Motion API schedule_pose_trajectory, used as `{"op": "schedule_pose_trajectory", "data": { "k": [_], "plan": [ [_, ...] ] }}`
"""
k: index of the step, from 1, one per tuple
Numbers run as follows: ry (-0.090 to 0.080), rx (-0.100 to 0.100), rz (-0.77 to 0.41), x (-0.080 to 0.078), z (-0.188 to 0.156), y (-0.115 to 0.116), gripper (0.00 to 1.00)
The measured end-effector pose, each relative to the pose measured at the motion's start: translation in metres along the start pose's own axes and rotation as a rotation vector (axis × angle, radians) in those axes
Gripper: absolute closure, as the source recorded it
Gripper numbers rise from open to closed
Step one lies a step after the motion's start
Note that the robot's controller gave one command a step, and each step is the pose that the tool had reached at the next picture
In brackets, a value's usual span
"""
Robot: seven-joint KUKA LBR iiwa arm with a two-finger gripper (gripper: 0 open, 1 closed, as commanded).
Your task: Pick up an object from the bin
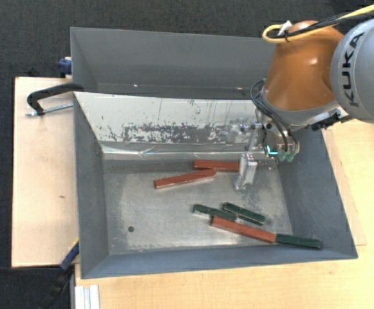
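Observation:
My gripper (245, 176) hangs at the back right of the bin floor, its silver fingers pointing down with nothing visible between them. Just left of the fingertips lies a short red-brown stick (216, 165), its right end next to the fingers. A longer red-brown stick (184, 180) lies a little further left and nearer the front. In front of the gripper rests a small dark green stick (243, 213).
Near the bin's front right lie another dark green stick (210, 210), a red-brown stick (243, 230) and a dark green one (298, 241) at its end. The arm's orange cover hangs over the bin's back right corner.

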State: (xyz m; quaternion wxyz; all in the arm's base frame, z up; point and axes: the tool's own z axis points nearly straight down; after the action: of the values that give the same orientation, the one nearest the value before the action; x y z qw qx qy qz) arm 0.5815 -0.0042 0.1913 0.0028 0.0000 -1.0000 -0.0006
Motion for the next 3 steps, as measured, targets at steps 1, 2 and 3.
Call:
{"op": "schedule_pose_trajectory", "data": {
  "k": [1, 2, 3],
  "plan": [
    [-0.008, 0.0, 0.0, -0.002, -0.004, 0.0, 0.0],
    [-0.014, 0.0, 0.017, 0.026, 0.042, -0.016, 0.0],
    [-0.004, 0.002, 0.0, 0.044, 0.08, 0.004, 0.0]
  ]
}}
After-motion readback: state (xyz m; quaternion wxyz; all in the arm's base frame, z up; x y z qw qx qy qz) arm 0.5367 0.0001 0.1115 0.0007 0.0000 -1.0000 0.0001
